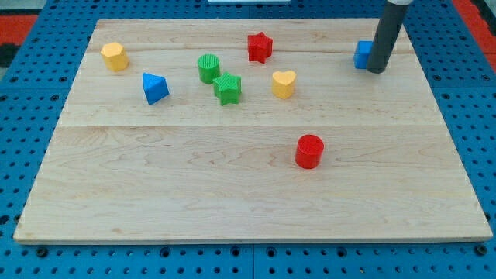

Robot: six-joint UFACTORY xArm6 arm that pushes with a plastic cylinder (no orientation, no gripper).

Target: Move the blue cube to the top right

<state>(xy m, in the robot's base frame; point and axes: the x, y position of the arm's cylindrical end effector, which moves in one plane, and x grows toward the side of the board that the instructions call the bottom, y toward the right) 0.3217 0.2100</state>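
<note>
While the blue cube [362, 54] sits near the board's [232, 194] top right, my tip [377, 70] seemingly touches its right side, having no fingers to close.

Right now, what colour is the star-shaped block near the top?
Red. The star block shows clearly in the camera view, near the board's top edge.

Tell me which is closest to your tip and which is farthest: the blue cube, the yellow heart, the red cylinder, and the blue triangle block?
Measured from my tip, at the view's top right:
1. Blue cube: right beside the tip, on its left.
2. Yellow heart: toward the middle, left of the tip.
3. Red cylinder: below and left, nearer the view's bottom.
4. Blue triangle block: far over on the view's left.
</note>
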